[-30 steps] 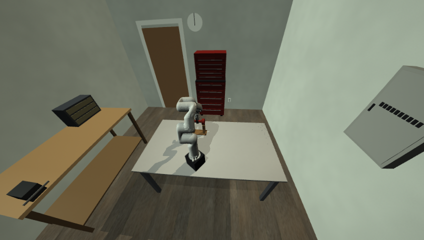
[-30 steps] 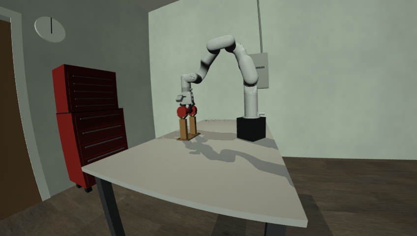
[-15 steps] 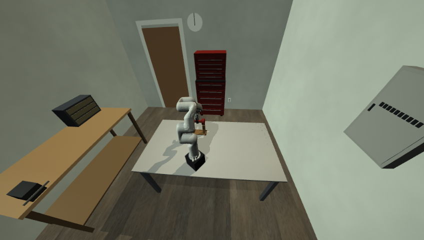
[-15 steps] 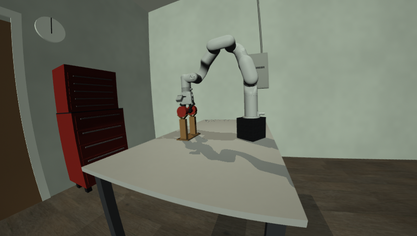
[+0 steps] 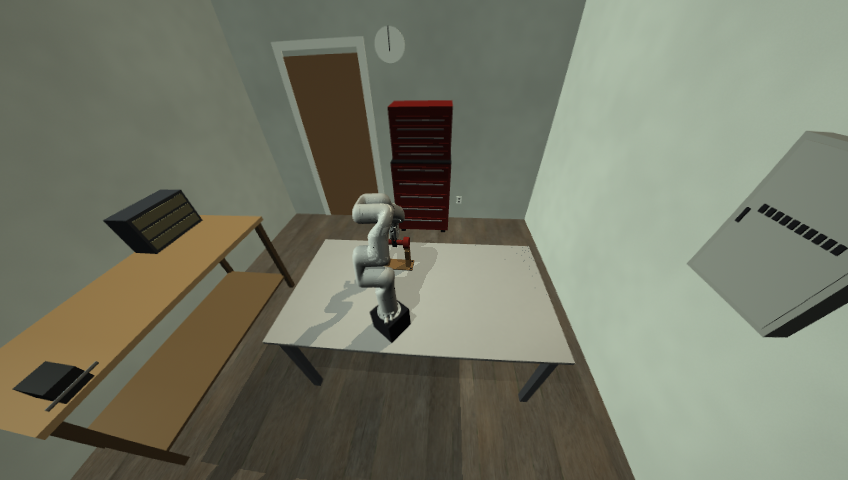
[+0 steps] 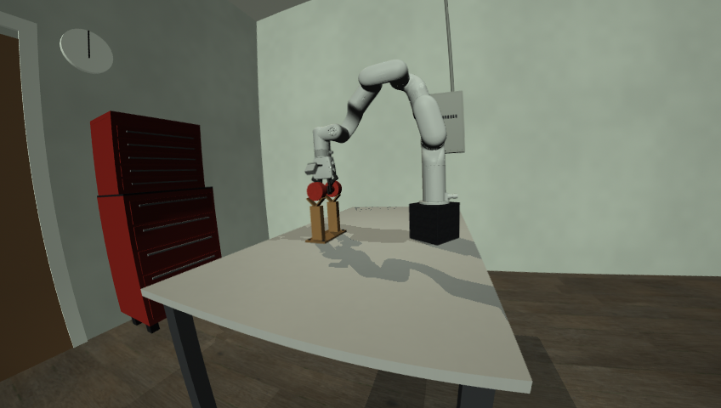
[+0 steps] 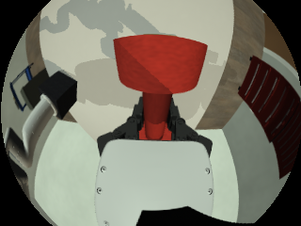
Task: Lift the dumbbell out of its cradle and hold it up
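Observation:
The red dumbbell lies level on top of the brown wooden cradle, which stands on the grey table. In the exterior view its heads sit in the V-notches of the two posts. My gripper comes straight down from above and is shut on the dumbbell's handle between the heads. In the wrist view one head fills the upper middle and the dark fingers press the handle from both sides. The far head is hidden behind the gripper body.
The arm's black base stands on the table near the cradle. A red drawer cabinet stands against the wall beyond the table. A wooden workbench runs along the left wall.

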